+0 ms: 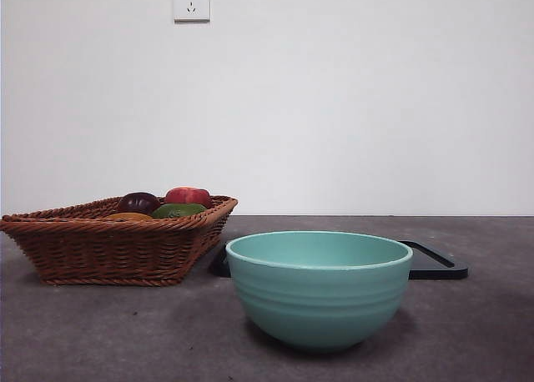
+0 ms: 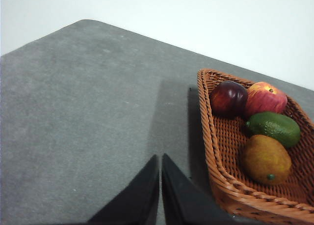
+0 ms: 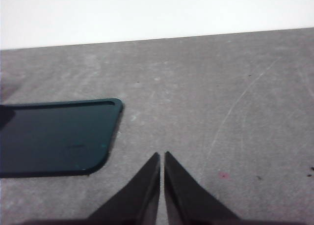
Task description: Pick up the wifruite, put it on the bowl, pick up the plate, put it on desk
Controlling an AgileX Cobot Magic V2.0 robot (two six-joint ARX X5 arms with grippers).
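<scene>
Nearest the front camera, the bowl (image 1: 318, 289) is standing upright and empty-looking on the dark grey tabletop (image 1: 100, 332), with nothing in view above it. Just behind it a flat dark plate (image 1: 434, 261) is lying on the tabletop, partly hidden by the bowl. Farther back and to one side, a wicker basket (image 1: 108, 248) is holding four fruits.

The left gripper (image 2: 160, 158) is hanging over bare tabletop with its jaws pressed together and holding nothing. The basket is sitting just beside it in the left wrist view. Inside, the wifruite (image 2: 266, 159) is lying at the end of the basket closest to those jaws, touching a green fruit (image 2: 274, 128), with a red fruit (image 2: 265, 98) and a dark purple fruit (image 2: 228, 98) beyond. Its long axis is running slantwise to the line of the jaws, stem end pointing toward the nearer basket rim.

The right gripper (image 3: 162, 156) is waiting near the plate's corner, jaws likewise together and empty.

The left arm looks clearly nearer the wifruite, so the pick probably falls to it: jaws opening, then reaching sideways over the basket rim, closing across the fruit's short width.
</scene>
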